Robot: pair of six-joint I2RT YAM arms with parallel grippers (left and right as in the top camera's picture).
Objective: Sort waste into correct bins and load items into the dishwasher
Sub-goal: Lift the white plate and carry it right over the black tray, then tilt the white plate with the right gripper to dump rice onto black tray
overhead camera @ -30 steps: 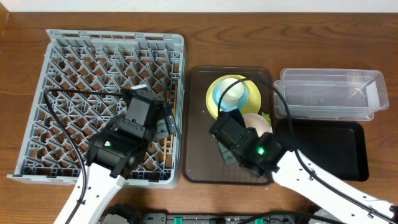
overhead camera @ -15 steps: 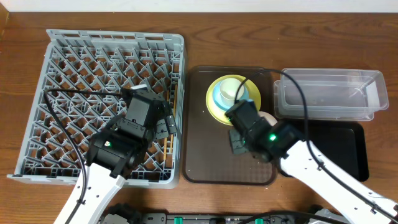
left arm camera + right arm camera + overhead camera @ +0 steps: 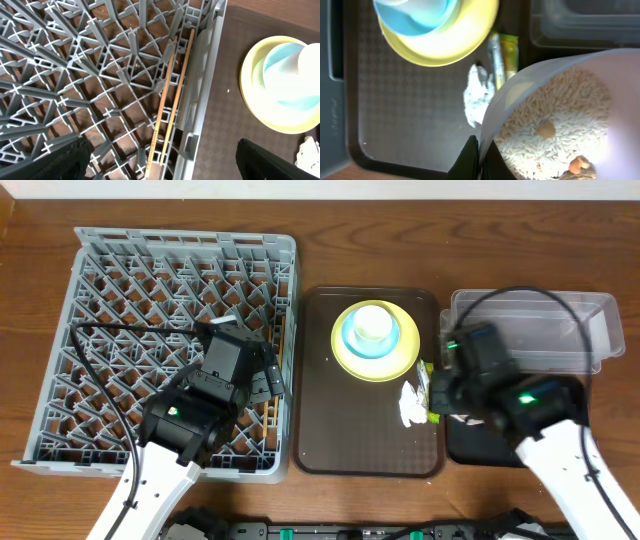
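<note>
desk: brown wood
left: grey dish rack
middle: brown serving tray, just beside the rack
right: clear tub behind, black tray in front

- The rear and left of the grey dish rack are left uncovered from above, though upright lattice pegs are set throughout.
- Its front right part is overhung by the left claw, held wide open. Wooden chopsticks are laid along the inner right wall.
- The brown serving tray is bare at left and front. Its rear is taken by a yellow plate stacked with a light blue bowl and a white cup.
- The tray's right edge is crowded by a crumpled napkin and a sachet wrapper.
- The clear tub is open at middle and right. Its front left corner and much of the black tray are covered by the right claw, clamped on a white bowl.
</note>
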